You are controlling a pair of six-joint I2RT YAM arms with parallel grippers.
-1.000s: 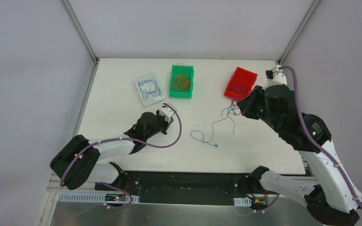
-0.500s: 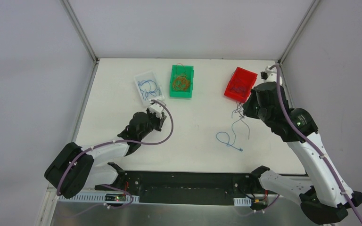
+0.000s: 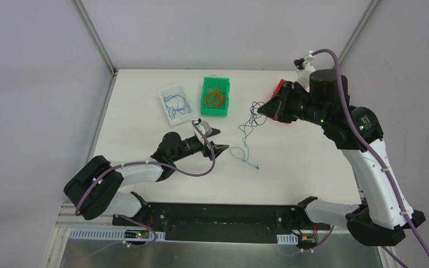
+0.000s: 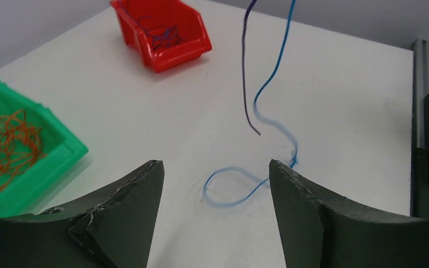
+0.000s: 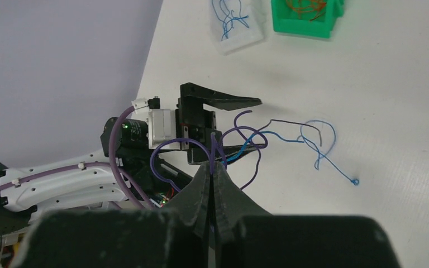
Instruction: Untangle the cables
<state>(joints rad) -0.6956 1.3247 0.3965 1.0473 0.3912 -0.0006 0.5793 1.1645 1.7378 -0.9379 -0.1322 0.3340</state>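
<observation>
My right gripper hangs high over the table, shut on thin cables in blue and dark purple. In the right wrist view the strands leave its closed fingertips and trail down to the table. A blue strand and a purple strand dangle in front of my left gripper. The blue one ends in a loop lying on the table just beyond the left fingertips. My left gripper is open, low over the table, with nothing between its fingers.
A white tray holds blue cables, and a green bin holds orange ones. A red bin with dark strands sits at the back right, partly hidden by my right arm in the top view. Lilac hoses run along both arms.
My right gripper rose and swung left, drawing the strands along, with the blue end still on the table. My left gripper opened and turned right toward the blue loop.
</observation>
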